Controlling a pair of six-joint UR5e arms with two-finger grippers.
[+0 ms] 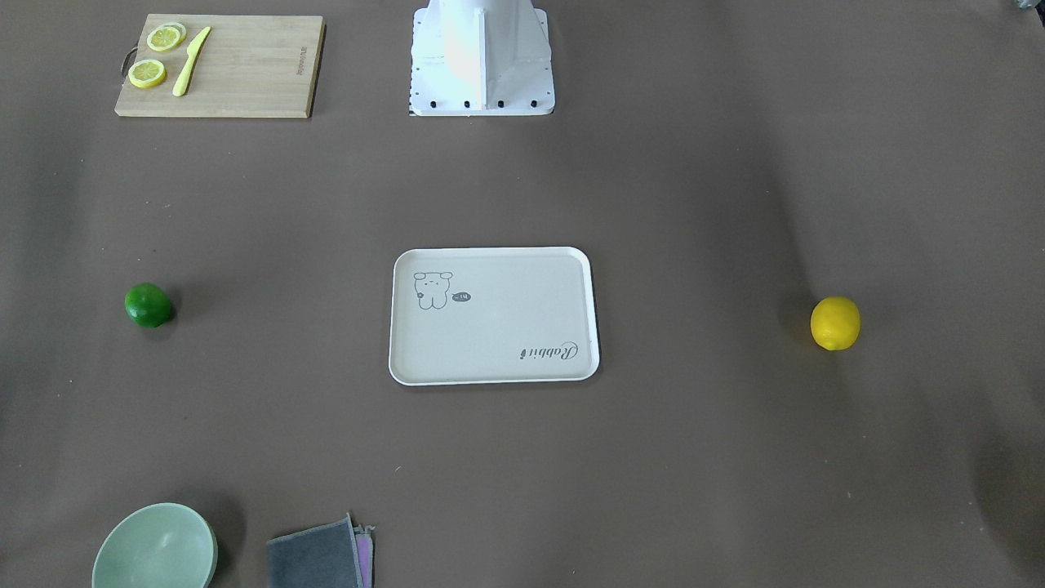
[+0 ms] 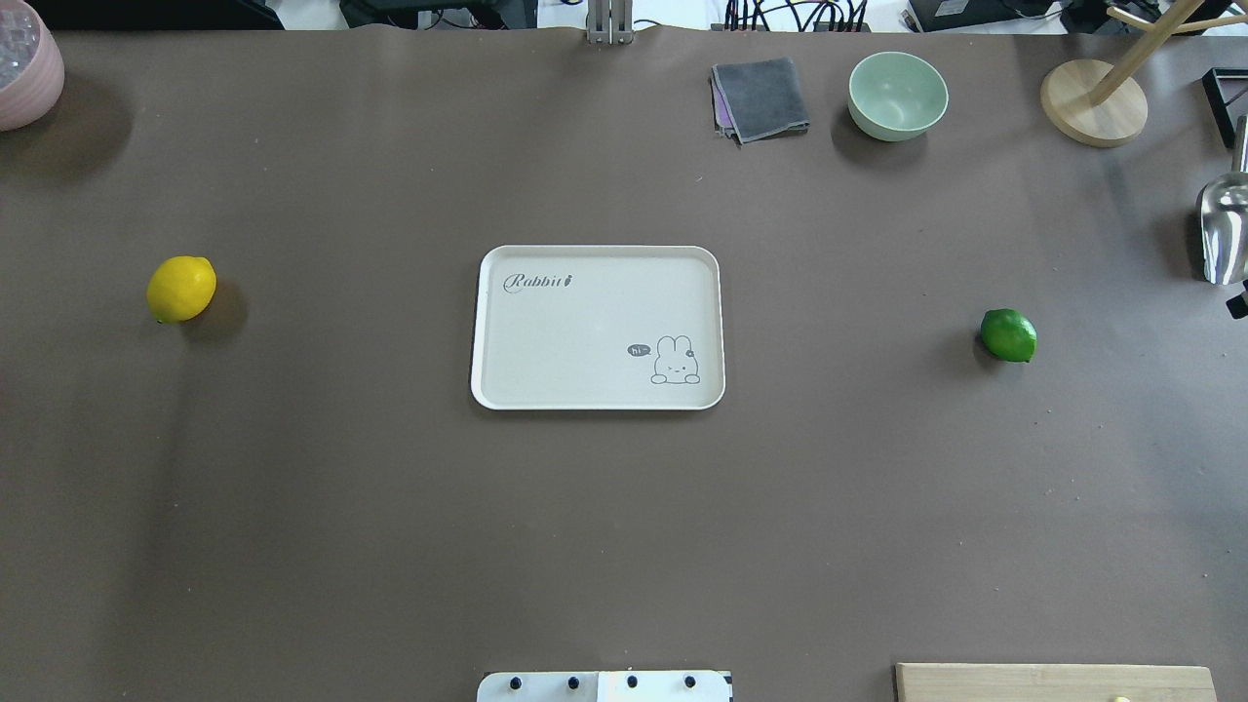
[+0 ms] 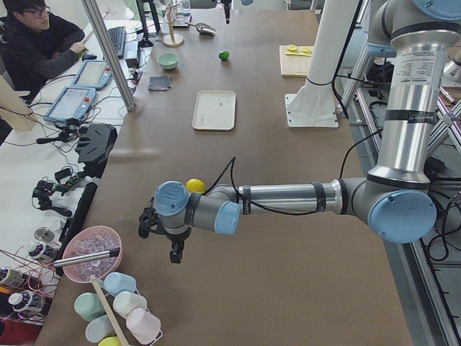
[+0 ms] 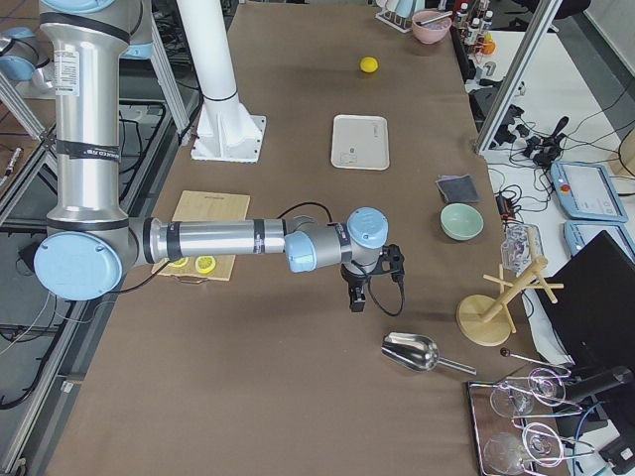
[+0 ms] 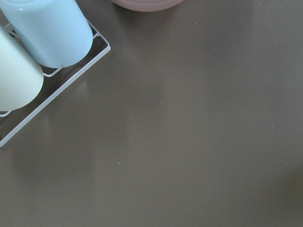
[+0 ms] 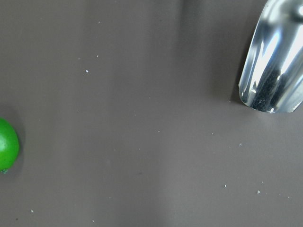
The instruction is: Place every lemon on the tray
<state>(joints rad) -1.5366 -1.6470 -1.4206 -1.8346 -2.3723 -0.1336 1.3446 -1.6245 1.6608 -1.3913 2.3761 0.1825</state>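
The cream tray (image 2: 585,331) lies empty at the table's middle and also shows in the front view (image 1: 506,318). The yellow lemon (image 2: 181,289) sits on the table far to the tray's left in the overhead view. The green lemon (image 2: 1008,334) sits far to its right, and its edge shows in the right wrist view (image 6: 7,144). My left gripper (image 3: 175,256) hangs over the table's left end, beyond the yellow lemon (image 3: 194,185). My right gripper (image 4: 357,299) hangs over the right end near the scoop. I cannot tell whether either is open or shut.
A bamboo cutting board (image 1: 245,73) with lemon slices and a yellow knife lies near the robot's base. A green bowl (image 2: 897,95), grey cloth (image 2: 760,97) and wooden stand (image 2: 1092,102) line the far edge. A metal scoop (image 6: 274,71) and racked cups (image 5: 47,28) lie under the wrists.
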